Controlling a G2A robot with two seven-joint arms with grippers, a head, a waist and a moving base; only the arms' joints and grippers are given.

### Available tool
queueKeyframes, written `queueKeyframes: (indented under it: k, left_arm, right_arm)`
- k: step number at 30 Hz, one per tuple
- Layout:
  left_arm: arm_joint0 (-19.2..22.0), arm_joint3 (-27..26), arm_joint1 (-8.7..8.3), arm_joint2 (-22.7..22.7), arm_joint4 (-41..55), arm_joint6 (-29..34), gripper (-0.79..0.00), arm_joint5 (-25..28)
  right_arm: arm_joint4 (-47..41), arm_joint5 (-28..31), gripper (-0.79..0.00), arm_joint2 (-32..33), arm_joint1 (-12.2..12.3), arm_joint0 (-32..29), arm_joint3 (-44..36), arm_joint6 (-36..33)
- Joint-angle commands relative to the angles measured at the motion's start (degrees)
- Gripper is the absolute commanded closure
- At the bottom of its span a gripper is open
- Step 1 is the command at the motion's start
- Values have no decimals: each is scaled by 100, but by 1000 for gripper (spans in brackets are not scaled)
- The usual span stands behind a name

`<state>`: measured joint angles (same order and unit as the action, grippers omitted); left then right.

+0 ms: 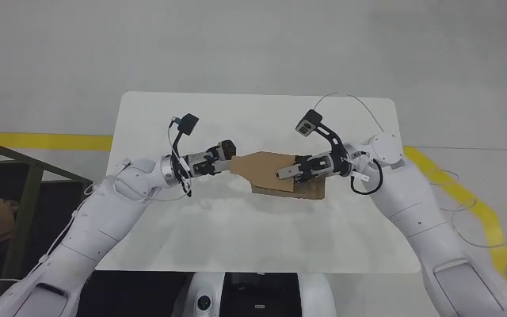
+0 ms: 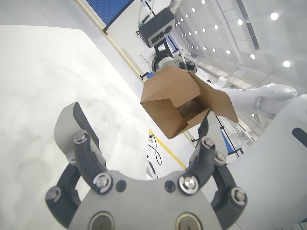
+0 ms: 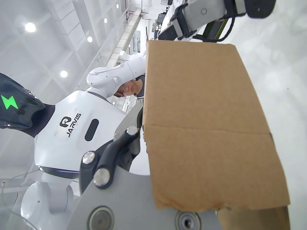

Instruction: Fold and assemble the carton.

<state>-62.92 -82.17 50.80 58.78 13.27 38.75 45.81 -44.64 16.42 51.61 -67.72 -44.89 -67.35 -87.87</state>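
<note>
Pressing the loose flap with the wide-open, empty left gripper could twist the carton, just ahead of it, out of the closed right gripper.

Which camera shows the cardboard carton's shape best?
The left wrist view: the carton shows its open end, folded walls and a loose flap. In the top view it is a small brown outline; the right wrist view has one flat panel up close.

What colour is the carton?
The carton is plain brown cardboard, clearest in the right wrist view.
</note>
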Motion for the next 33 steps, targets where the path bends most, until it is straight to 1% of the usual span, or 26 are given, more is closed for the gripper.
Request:
queueKeyframes:
  k: [1, 7, 13, 22, 27, 33]
  left_arm:
    - [4, 10, 10, 8, -25, -27, -785, -71]
    - [157, 26, 95, -154, -36, 78, -785, -212]
    - [345, 39, 196, -384, -10, 280, -785, -185]
    - [419, 160, 279, -492, 0, 389, -785, -149]
    - [434, 314, 286, -388, -46, 350, -785, -159]
    - [310, 340, 215, -88, -88, 438, -785, -302]
  right_arm:
    - [6, -5, 0, -28, -12, 7, -12, -5]
    - [-5, 4, 0, -115, -60, 30, 16, 4]
    - [-24, 12, 0, -106, -80, 42, 82, 12]
    - [-13, 15, 0, -81, -97, 36, 119, 15]
    - [23, 5, 0, -42, -94, 40, 154, 5]
    - [168, 38, 0, 23, -67, 18, 245, 38]
